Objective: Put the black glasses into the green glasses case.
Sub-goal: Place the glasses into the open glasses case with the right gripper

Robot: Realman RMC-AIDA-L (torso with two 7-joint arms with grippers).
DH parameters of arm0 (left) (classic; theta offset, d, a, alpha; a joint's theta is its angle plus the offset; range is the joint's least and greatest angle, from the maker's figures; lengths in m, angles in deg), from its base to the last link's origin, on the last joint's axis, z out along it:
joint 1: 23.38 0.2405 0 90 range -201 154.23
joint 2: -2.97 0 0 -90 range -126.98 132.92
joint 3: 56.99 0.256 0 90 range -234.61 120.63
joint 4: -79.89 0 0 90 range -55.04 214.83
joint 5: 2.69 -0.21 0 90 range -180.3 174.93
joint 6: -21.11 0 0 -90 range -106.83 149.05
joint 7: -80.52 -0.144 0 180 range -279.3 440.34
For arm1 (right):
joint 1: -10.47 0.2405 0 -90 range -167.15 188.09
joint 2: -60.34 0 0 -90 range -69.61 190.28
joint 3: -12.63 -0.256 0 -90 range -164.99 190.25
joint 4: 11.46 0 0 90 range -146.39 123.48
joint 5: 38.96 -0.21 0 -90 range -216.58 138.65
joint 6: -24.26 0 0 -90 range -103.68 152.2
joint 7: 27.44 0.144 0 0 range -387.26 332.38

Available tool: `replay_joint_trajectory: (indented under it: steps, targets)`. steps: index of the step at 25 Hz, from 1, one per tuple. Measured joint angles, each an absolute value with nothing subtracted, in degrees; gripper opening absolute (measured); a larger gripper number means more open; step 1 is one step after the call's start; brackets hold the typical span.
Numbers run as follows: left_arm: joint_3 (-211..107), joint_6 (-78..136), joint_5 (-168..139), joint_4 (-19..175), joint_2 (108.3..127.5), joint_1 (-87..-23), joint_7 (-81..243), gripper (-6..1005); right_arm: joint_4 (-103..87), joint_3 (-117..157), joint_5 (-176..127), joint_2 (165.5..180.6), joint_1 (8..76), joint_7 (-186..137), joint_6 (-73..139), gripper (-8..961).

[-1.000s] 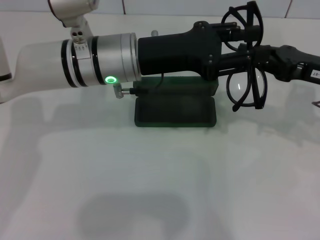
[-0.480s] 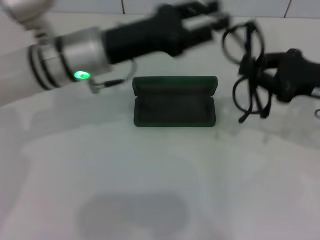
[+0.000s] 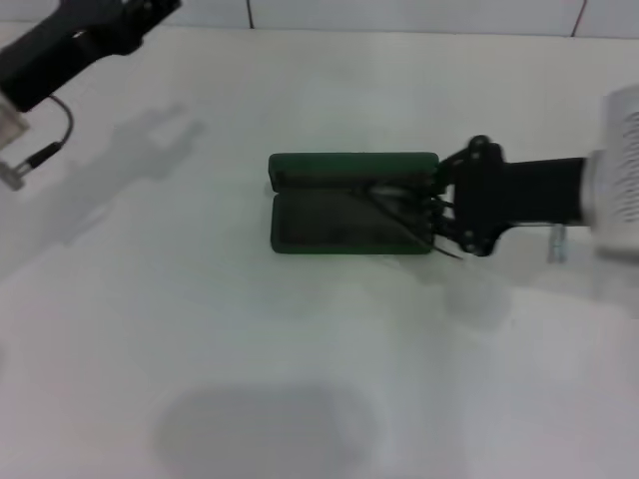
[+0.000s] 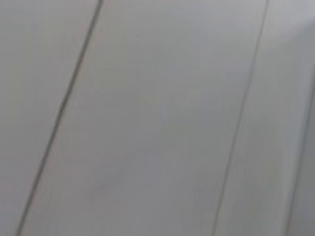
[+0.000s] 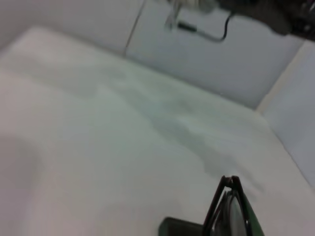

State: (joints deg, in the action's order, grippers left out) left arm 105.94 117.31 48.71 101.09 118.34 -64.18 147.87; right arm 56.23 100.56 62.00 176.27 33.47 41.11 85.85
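Observation:
The green glasses case (image 3: 344,215) lies open in the middle of the table, its lid standing at the far side. My right gripper (image 3: 439,212) reaches in from the right and is shut on the black glasses (image 3: 397,205), holding them over the case's right end. In the right wrist view the glasses (image 5: 227,209) hang just above a corner of the case (image 5: 179,228). My left gripper (image 3: 150,12) is drawn back to the far left corner, empty; its shadow on the table shows two fingers apart.
The white table (image 3: 300,379) stretches around the case. The left arm (image 5: 266,12) with its cable shows far off in the right wrist view. The left wrist view shows only a tiled wall (image 4: 157,118).
The left arm has swung away to the far left. The right gripper has carried the glasses leftward and down over the case's right end.

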Motion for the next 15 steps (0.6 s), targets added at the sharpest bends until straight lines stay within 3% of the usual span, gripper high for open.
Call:
replay_joint_trajectory:
  steps: [15]
  targets:
    - [106.0, 116.0, 49.3, 101.6, 118.22, -63.9, 148.0, 512, 59.9, 117.8, 68.7, 176.42, 33.3, 45.0, 62.0, 136]
